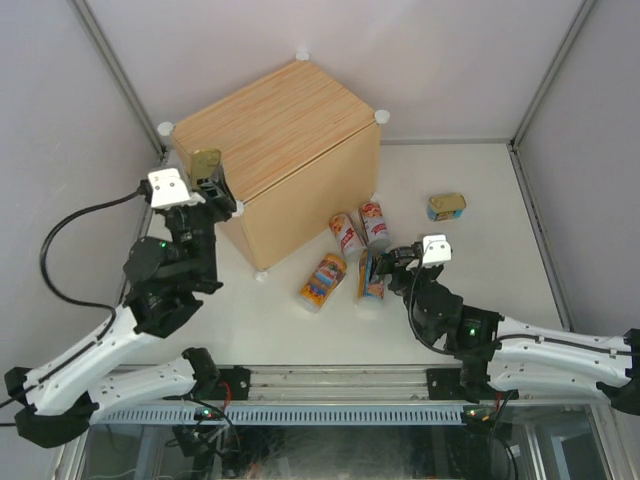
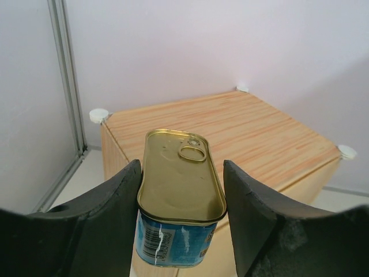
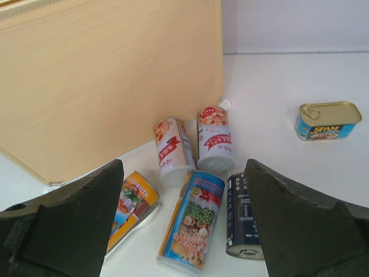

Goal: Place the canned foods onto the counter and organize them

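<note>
The left gripper (image 2: 181,173) was shut tight on a tin (image 2: 180,190). It had one finger on each long side, so the gold top with its pull ring faced up. The tin was in the lower middle of the left wrist view, up high by the near edge of the counter (image 2: 259,130). It was not set down. I think it was held level so it could land flat on the wood and not tip. No cans could be seen on the counter top.

The right gripper (image 3: 183,167) was open and held nothing. It hung over the cans on the table (image 1: 500,290), in the middle of the top view. Two red-white cans (image 3: 172,151), an orange can (image 3: 130,205), a blue can (image 3: 193,219) and a dark can (image 3: 242,216) all lay on their sides near the foot of the counter. A second tin (image 3: 327,120) sat flat, off by itself, at the upper right of the right wrist view. The wide fingers looked ready to go down around a lying can. That would likely be the blue can, which showed right between them.
</note>
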Robot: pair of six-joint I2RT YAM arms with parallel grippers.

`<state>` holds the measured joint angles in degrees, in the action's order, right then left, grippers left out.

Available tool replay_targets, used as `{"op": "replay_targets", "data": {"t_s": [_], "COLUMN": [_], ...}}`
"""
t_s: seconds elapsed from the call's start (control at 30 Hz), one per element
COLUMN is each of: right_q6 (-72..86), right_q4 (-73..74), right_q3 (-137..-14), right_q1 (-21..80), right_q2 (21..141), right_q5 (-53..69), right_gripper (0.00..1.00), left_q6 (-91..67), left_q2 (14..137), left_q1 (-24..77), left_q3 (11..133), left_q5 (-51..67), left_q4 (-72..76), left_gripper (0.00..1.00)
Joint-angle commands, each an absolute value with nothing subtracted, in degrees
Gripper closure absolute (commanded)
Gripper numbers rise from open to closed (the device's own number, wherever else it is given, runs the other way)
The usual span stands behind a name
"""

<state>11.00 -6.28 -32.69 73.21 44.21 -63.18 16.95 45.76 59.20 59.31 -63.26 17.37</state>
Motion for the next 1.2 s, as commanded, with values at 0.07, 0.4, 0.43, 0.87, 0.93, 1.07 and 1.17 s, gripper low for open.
{"op": "replay_targets", "data": {"t_s": [0.07, 0.4, 0.43, 0.87, 0.93, 1.07, 1.17], "right_q6": [9.43, 12.47, 12.86, 14.21, 14.37, 14.90, 14.71], "right_q4": [-12.86, -15.78, -15.92, -18.69, -18.38, -17.87, -17.26], "right_q3": [-35.42, -35.80, -35.85, -36.23, -36.55, -36.63, -37.00], "right_q1": [66.88, 57.10, 56.43, 54.58, 54.58, 54.73, 55.13], "right_q2": [46.72, 52.10, 52.60, 58.52, 58.55, 58.18, 57.78], "right_q5": [-53.79, -43.38, -42.61, -38.68, -38.70, -38.74, -39.12], "right_gripper": [0.14, 0.14, 0.14, 0.12, 0.12, 0.11, 0.11], "left_q6": [5.34, -1.80, -1.84, -5.83, -7.51, -8.80, -9.50], "left_q2": [52.43, 65.92, 66.51, 66.22, 64.86, 63.72, 61.89], "left_q1": [43.33, 25.68, 25.21, 22.51, 22.50, 22.50, 22.50], "left_q3": [62.93, 67.04, 67.17, 65.79, 66.88, 70.64, 70.42], "left_q5": [-40.37, -31.95, -32.59, -34.65, -32.98, -28.28, -26.76], "left_q4": [15.46, 20.19, 20.60, 20.74, 16.91, 6.51, 2.75], "left_gripper": [1.00, 1.00, 1.00, 0.78, 0.58, 0.29, 0.15]}}
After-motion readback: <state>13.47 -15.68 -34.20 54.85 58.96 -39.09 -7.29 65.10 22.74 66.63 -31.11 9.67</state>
